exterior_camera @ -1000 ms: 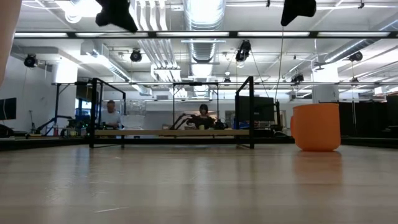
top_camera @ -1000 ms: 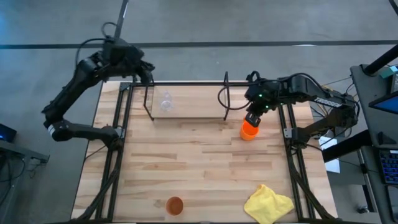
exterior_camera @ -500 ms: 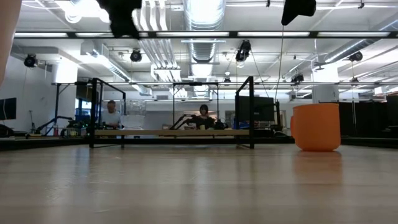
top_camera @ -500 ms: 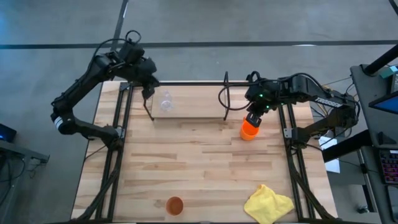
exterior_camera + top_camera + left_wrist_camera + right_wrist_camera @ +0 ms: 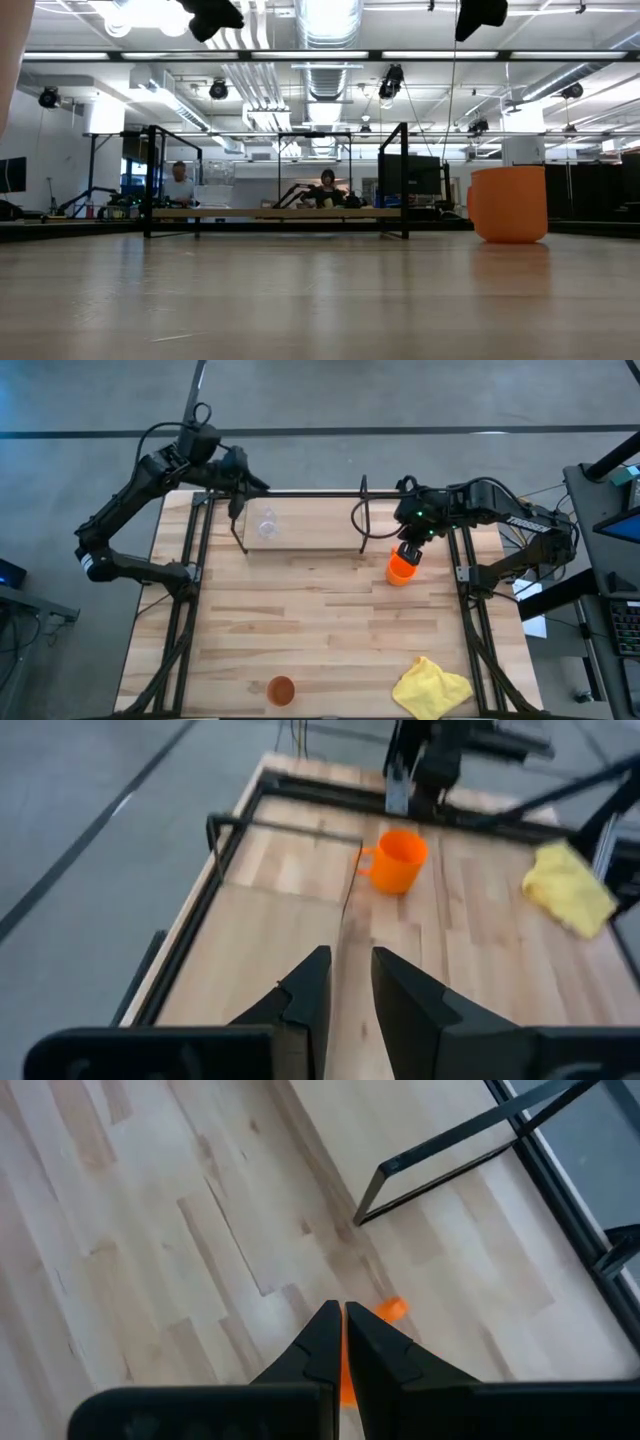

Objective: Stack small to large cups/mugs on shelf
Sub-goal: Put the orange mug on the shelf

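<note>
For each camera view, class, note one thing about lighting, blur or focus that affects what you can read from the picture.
High view: even light, the clear glass barely shows on the wood. Low view: bright ceiling lamps glare, the near table is soft. Left wrist view: blurred, the orange mug and yellow cloth smeared. Right wrist view: sharp wood grain.

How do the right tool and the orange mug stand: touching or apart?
Apart. The low view shows the right tool hanging high above the orange mug, with open room background filling the gap between them.
</note>
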You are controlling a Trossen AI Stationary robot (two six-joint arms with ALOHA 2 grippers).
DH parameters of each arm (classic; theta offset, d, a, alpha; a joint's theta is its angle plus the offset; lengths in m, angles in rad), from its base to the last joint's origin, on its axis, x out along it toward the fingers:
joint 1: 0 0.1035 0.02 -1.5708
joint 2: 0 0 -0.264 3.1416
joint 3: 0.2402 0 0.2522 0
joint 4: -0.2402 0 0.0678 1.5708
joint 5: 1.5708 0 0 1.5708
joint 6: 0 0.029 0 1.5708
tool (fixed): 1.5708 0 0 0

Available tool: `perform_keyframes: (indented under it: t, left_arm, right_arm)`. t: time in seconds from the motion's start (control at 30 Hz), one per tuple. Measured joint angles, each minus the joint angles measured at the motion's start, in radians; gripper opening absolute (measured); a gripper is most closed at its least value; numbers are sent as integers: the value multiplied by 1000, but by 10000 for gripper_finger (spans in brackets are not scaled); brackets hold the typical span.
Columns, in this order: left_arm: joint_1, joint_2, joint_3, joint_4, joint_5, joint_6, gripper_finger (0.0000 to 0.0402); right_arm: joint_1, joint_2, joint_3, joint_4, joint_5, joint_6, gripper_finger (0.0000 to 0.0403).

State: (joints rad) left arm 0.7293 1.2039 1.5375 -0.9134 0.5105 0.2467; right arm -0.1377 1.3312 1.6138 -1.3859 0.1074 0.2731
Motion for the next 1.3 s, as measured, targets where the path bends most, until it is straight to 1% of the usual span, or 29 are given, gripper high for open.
perform_keyframes:
  t: [0.13, 0.17, 0.23, 0.33, 0.43, 0.6, 0.83, 1.1, 1.23, 1.3]
  left_arm:
    - [2, 21, -7, 126, 0, -19, 61]
    - [2, 25, -8, 180, -1, -49, 61]
    - [1, 34, -1, 299, 0, -163, 61]
    - [0, 34, 1, 391, 3, -293, 61]
    - [2, 34, -1, 392, 3, -317, 61]
    - [2, 20, -1, 396, 7, -318, 61]
    - [2, -12, -1, 397, 7, -315, 61]
    - [2, -41, -3, 396, 8, -312, 61]
    - [2, -51, -4, 396, 8, -312, 61]
    - [2, -56, -5, 396, 8, -313, 61]
  right_arm:
    - [0, 2, 0, -2, 0, -71, 13]
    - [0, 5, 0, -3, 0, -88, 13]
    - [0, 10, 0, -4, 0, -88, 13]
    - [0, 22, 0, -7, 0, -34, 13]
    - [0, 40, 0, -38, -1, 16, 13]
    - [0, 99, -1, -188, -1, 30, 13]
    - [7, 156, 17, -185, -3, 6, 13]
    - [7, 136, 30, -181, -6, 33, 13]
    - [7, 129, 30, -175, -6, -67, 13]
    - [7, 128, 30, -174, -5, -90, 13]
